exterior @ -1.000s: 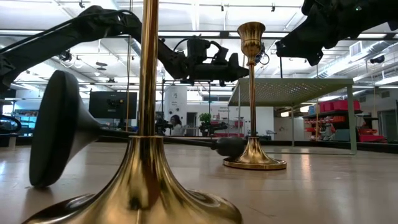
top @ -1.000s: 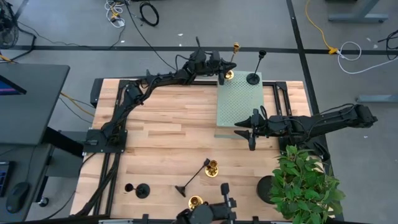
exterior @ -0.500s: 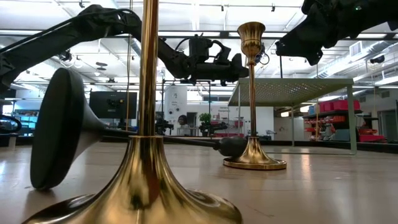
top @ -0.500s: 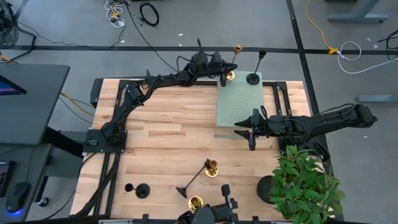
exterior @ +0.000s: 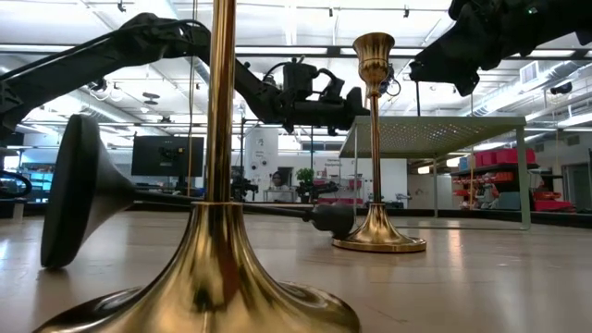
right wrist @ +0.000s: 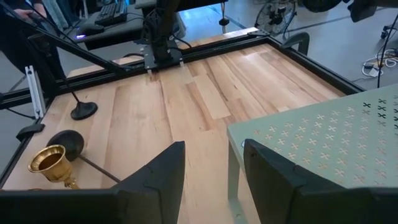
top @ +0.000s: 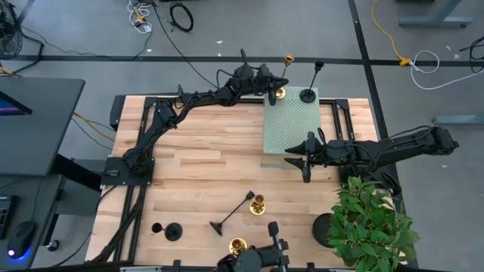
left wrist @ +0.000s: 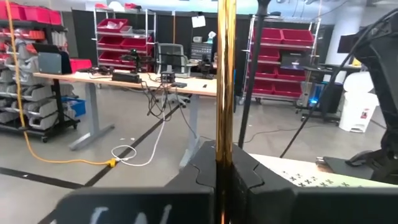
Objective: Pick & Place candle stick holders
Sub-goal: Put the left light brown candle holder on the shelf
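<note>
no readable text, labels or signs

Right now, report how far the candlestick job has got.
Done: a black holder stands on the green platform. In hand: the left tool grips a gold holder there. Left: four on the table, including the toppled black one. The right tool waits open.

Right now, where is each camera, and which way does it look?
High view: above, facing straight down on the table; both arms show.
Low view: at tabletop height, facing level across past a tipped black candlestick; arms overhead.
Left wrist view: on the left arm, facing the room; left fingers clamp a gold candlestick.
Right wrist view: on the right arm, facing across the table; open right fingers show.
Shared: high and low views both see that tipped black candlestick.
</note>
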Robot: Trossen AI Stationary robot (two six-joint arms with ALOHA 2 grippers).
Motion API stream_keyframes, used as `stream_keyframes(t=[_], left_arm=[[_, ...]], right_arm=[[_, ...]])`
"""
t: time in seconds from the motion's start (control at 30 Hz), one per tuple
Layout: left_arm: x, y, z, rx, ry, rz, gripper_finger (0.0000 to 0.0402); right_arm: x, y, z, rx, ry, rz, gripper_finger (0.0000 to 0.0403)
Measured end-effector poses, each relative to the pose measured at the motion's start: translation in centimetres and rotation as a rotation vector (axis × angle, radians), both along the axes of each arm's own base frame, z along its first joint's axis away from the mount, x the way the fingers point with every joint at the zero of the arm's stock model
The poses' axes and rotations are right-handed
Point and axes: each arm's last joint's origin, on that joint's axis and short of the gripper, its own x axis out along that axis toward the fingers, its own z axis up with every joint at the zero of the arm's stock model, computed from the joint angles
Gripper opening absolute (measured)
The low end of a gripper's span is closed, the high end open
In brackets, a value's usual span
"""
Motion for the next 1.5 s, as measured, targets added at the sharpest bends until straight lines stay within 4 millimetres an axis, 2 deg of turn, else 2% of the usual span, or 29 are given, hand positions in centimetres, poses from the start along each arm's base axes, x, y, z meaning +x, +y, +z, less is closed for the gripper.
stream_keyframes(t=[0.33, 0.67, 1.2, 1.3, 1.5], left_arm=[[0.27, -0.41, -0.22, -0.009, 0.021, -0.010, 0.0009], [0.24, -0.21, -0.55, -0.031, 0.050, 0.035, 0.0048], [0.22, -0.20, -0.56, -0.026, 0.053, 0.023, 0.0052], [0.12, -0.08, -0.58, -0.027, 0.056, 0.005, 0.0065], [0.09, -0.07, -0.87, -0.044, 0.084, -0.020, 0.0115]], right_arm=[[0.01, 0.00, 0.00, -0.001, -0.001, 0.000, 0.0162], [0.00, 0.00, -0.01, -0.004, 0.002, 0.003, 0.0162], [-0.03, 0.01, -0.12, -0.005, 0.013, 0.005, 0.0162], [-0.05, 0.00, -0.15, -0.005, 0.017, 0.005, 0.0162], [-0.05, 0.00, -0.16, -0.005, 0.018, 0.005, 0.0162]])
